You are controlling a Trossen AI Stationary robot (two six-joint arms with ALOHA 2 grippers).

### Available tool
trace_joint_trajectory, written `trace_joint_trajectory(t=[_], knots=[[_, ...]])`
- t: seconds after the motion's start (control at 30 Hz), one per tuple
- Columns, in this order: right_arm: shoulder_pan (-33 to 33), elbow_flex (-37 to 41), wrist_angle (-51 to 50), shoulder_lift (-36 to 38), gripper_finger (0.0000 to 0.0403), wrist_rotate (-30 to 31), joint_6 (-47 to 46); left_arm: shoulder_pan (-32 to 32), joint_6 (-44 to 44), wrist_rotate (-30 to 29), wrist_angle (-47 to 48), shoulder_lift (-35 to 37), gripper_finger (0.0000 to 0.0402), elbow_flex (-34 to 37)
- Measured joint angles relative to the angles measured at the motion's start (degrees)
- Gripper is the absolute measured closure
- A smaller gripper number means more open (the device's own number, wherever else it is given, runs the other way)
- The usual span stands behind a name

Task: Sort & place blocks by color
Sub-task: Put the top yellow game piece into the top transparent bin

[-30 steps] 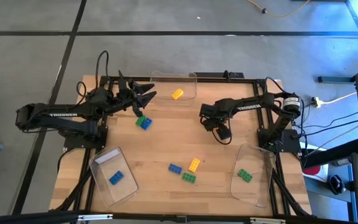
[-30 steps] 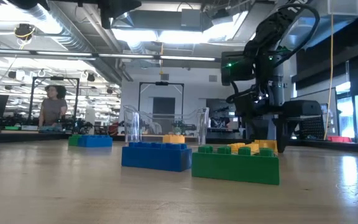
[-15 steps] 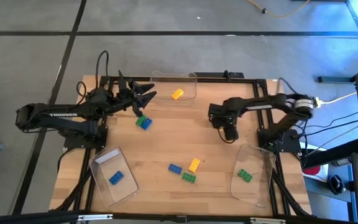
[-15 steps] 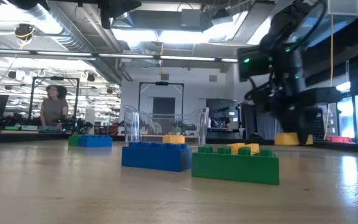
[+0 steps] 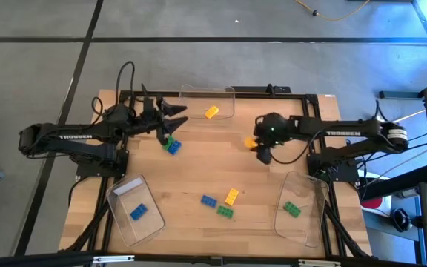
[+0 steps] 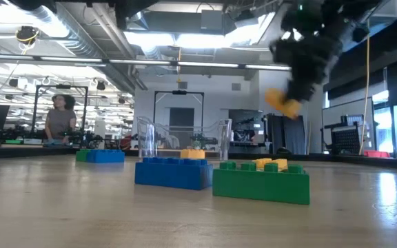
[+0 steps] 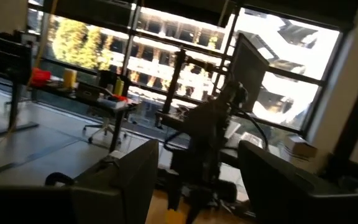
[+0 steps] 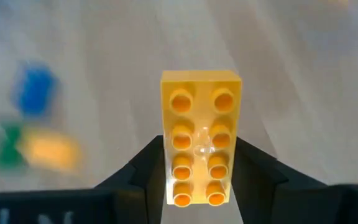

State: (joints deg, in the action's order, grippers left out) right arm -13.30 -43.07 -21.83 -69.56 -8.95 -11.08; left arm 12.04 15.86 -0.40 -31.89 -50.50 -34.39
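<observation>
Wooden table [image 5: 199, 178], largest thing in view, carries three clear trays. Since a second ago, right gripper [image 5: 262, 145] now clamped on a yellow-orange block [image 8: 200, 137], lifted a little right of the middle: one more headed for sorting. Left gripper [image 5: 170, 117] parted, waiting by the far-left corner.

Far-edge tray [image 5: 228, 92]: one yellow block [image 5: 211, 112]. Near-left tray [image 5: 121, 215]: one blue block [image 5: 138, 212]. Near-right tray [image 5: 310, 222]: one green block [image 5: 292, 209].

Loose mid-table: blue, yellow, green.

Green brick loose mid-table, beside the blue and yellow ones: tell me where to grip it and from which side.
Come straight down and pinch the green brick across its narrow width, on the two long side walls. It lies flat, studs up, so those walls are exposed. The yellow brick sits close behind its far long wall, so probably slip that finger in carefully.
</observation>
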Motion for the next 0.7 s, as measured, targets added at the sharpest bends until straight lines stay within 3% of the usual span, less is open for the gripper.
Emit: trace_joint_trajectory(t=[0.13, 0.33, 0.7], knots=[[0.0, 0.0, 19.8, 0.1, 0.0262, -3.0, -6.6, 1.2, 0.1, 7.2, 0.1, 0.0, 0.0188, 0.0], [0.0, -0.1, 41.6, 0.1, 0.0262, -3.2, -11.5, 3.5, 0.0, 11.2, 0.5, 0.0, 0.0188, 0.0], [0.0, -0.1, 42.5, 0.1, 0.0262, -3.2, -12.1, 4.2, 0.2, 11.7, 3.0, 0.0, 0.0188, 0.0]])
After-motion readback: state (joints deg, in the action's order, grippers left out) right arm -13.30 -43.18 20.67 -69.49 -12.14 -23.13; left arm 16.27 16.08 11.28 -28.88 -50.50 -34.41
